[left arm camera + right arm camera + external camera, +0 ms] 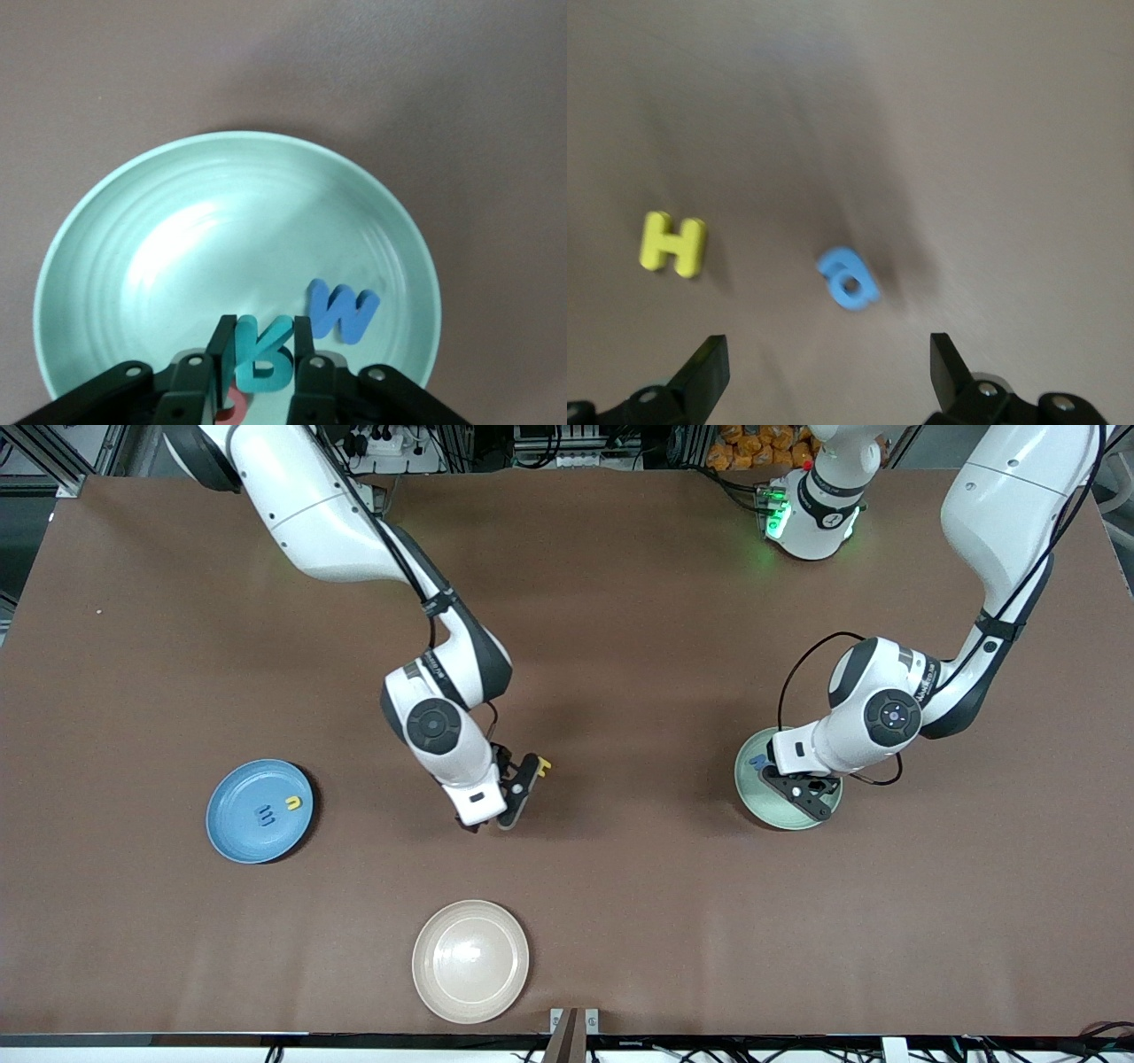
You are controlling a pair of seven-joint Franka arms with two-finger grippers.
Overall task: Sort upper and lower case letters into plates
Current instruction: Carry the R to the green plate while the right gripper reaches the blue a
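We have our left gripper (264, 367) low over the mint green plate (115, 266), and its jaws stand nearly closed around a teal R (262, 358) pinched upright between the fingers. We hold it there because this plate takes the capitals: a blue W (339, 312) already lies flat on the plate floor just ahead of the jaws and off to one side. Under the jaws a scrap of red letter (232, 405) peeks out; we cannot tell which one it is. By our judgement the R is about to be let go, since it hangs right above the dish and well inside the rim.

Our right gripper (828, 372) hovers over bare table (620, 646) with its jaws spread wide and nothing between them. A blue lowercase a (848, 279) lies on the table ahead of the gap and close to its centre line, so we read this as lining up for the next pick. A yellow H (672, 243) lies farther toward one finger, outside the gap, and we think it belongs with the capitals.

The sky blue plate (232, 841) sits well apart from both sets of jaws, toward the right arm's end of the table. It carries a blue letter (265, 814) and a yellow letter (293, 803) side by side, which we take for lowercase ones.
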